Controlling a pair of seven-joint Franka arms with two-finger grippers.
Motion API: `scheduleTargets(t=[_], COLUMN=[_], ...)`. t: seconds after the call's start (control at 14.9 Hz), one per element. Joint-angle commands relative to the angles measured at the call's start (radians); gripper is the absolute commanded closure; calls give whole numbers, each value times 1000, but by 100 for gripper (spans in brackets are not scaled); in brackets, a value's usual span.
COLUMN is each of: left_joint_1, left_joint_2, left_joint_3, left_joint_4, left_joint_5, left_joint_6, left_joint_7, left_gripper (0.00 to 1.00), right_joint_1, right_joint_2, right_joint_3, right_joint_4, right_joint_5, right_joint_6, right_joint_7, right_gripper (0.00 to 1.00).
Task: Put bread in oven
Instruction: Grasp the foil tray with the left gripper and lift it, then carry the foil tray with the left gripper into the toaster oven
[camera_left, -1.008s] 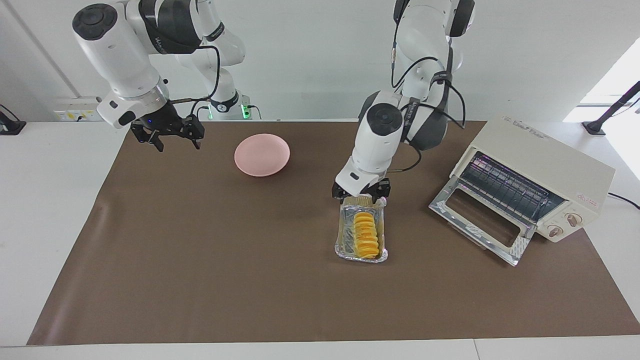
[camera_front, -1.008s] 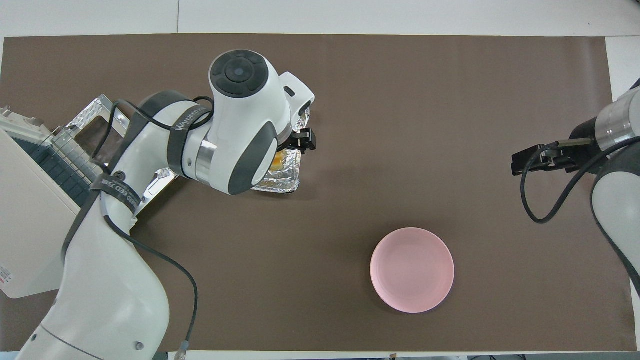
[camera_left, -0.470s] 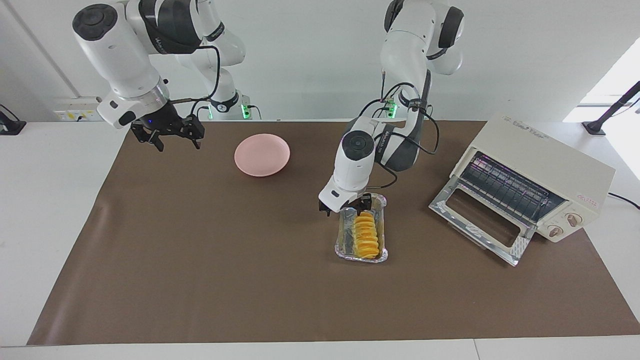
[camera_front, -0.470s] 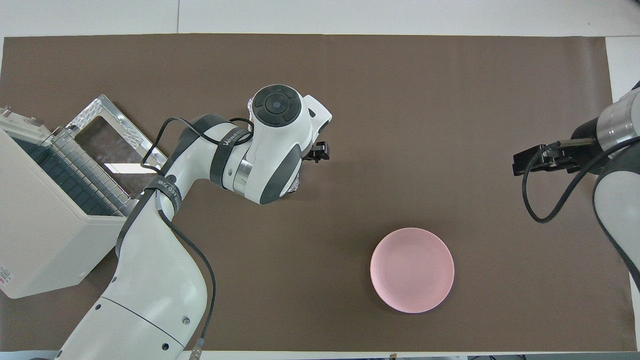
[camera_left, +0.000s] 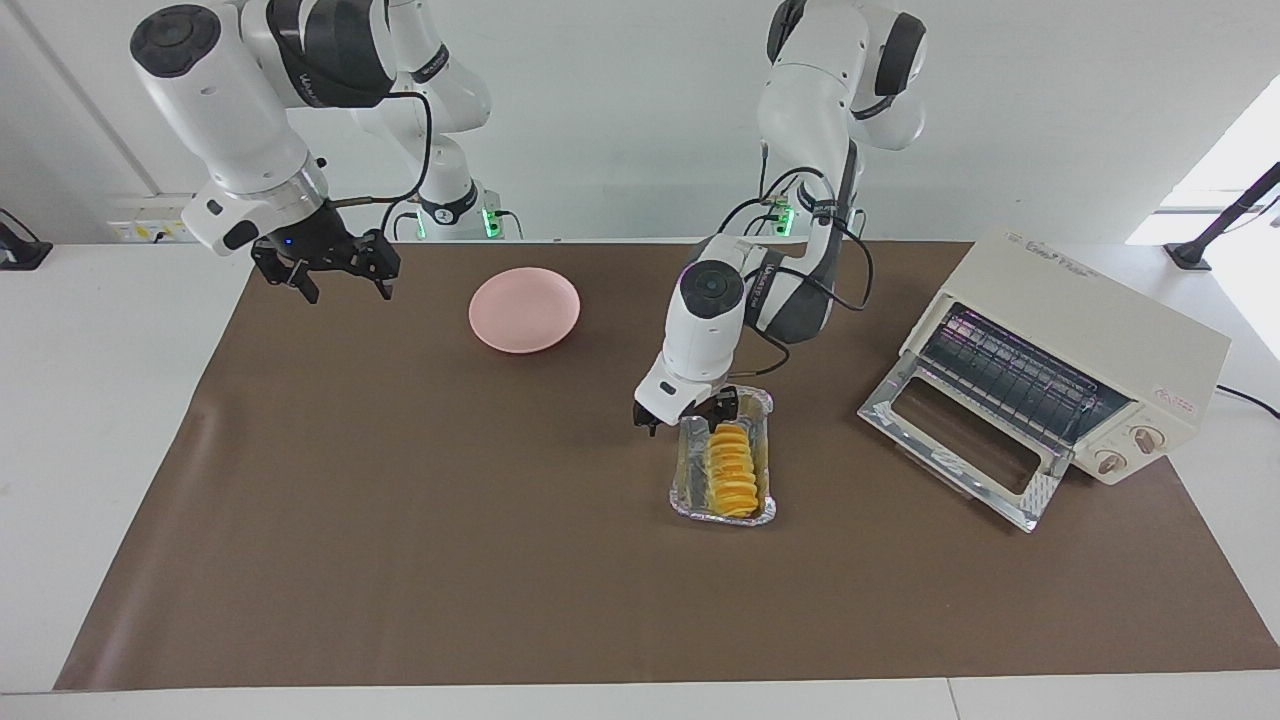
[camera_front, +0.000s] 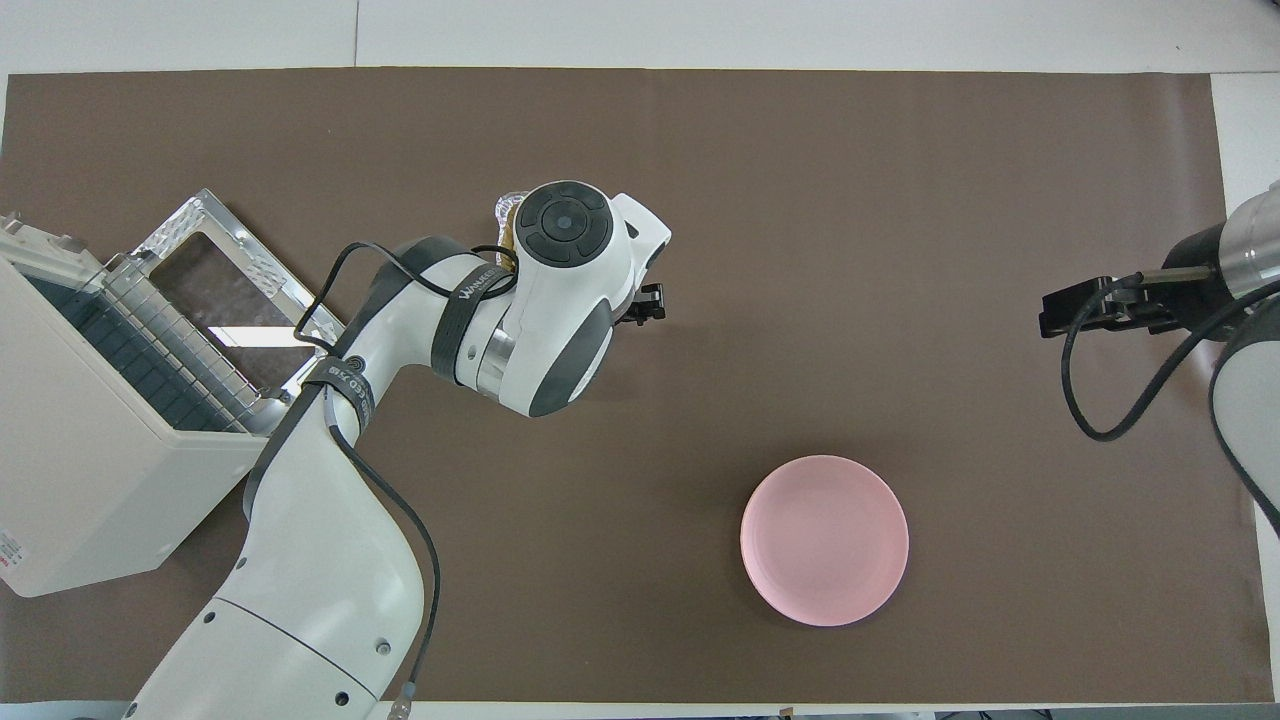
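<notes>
Bread (camera_left: 732, 468) lies lengthwise in a foil tray (camera_left: 686, 470) mid-surface, beside the oven (camera_left: 1090, 330), which stands at the left arm's end with its door (camera_left: 960, 440) dropped open and rack (camera_left: 1010, 375) showing.

Left tool (camera_left: 686, 414) hangs low over the tray's end nearest the robots, off to the rim's edge; fingers spread, nothing in them. Right tool (camera_left: 335, 280) waits in the air over the middle of the mat's edge at the right arm's end, fingers parted, empty.

Judgement: grasp not yet made. Best to centre the tool over the loaf, straddle its narrow width, and close gently; the ridged slices look apt to crumble. The thin foil may lift with it.

Surface: brown mat (camera_left: 400, 520) on white table (camera_left: 100, 400). Pink plate (camera_left: 524, 309) sits nearer the robots. Plain white wall (camera_left: 620, 120).
</notes>
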Motion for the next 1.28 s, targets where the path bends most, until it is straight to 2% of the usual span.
scheduleTargets(t=[0.0,0.2,0.27,0.4,0.67,0.87,1.01,1.21], left_joint_1=[-18,-18,-18,-16,-7,4,24,27], left_joint_2=[-6,9,10,10,7,10,-2,-61], left_joint_3=[16,17,17,17,25,56,102,253], left_joint_4=[-26,-25,-25,-22,12,126,187,202], left_joint_5=[-10,-10,-10,-12,-18,-19,-18,-21], left_joint_6=[29,27,27,19,-51,-236,-330,-416], left_joint_7=[-38,-46,-52,-55,-54,-93,-100,-98], left_gripper=[26,37,47,100,100,100,100,100], right_joint_1=[-14,-14,-14,-14,-14,-14,-14,-14], right_joint_2=[-10,-10,-15,-19,-19,-1,-4,-7], right_joint_3=[10,10,10,8,10,11,11,10], right_joint_4=[-1,20,20,34,103,164,160,152], right_joint_5=[-19,-19,-19,-19,-16,-14,-16,-17], right_joint_6=[9,-17,-19,-40,-85,-131,-132,-131], right_joint_7=[-16,-17,-17,-17,-18,-18,-18,-17], right_gripper=[0,0,0,0,0,0,0,0])
